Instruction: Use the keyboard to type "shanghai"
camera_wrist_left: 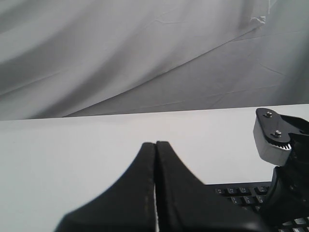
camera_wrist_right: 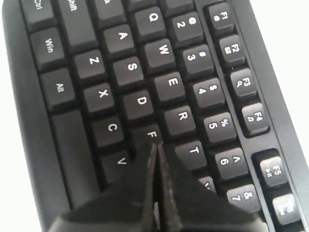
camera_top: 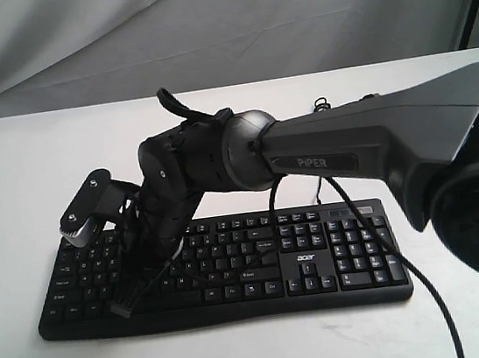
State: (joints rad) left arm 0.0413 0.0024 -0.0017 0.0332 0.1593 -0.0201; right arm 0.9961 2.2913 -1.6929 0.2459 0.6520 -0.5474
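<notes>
The black keyboard point(camera_top: 259, 260) with a white acer logo lies on the white table. My right arm reaches across it from the right, and my right gripper point(camera_top: 128, 294) points down at the left letter keys. In the right wrist view the right gripper point(camera_wrist_right: 154, 145) is shut with nothing held. Its tips sit just beside the F key point(camera_wrist_right: 150, 133), and the key beneath them is hidden. My left gripper point(camera_wrist_left: 155, 143) is shut and empty, apart from the keyboard point(camera_wrist_left: 240, 193), whose corner shows beside it. I cannot find the left gripper in the exterior view.
A thin black cable point(camera_top: 411, 275) runs from the right arm over the number pad and off the table's front. A grey cloth backdrop point(camera_top: 202, 25) hangs behind the white table point(camera_top: 9, 174). A metal part of the right arm point(camera_wrist_left: 270, 137) shows near the left gripper.
</notes>
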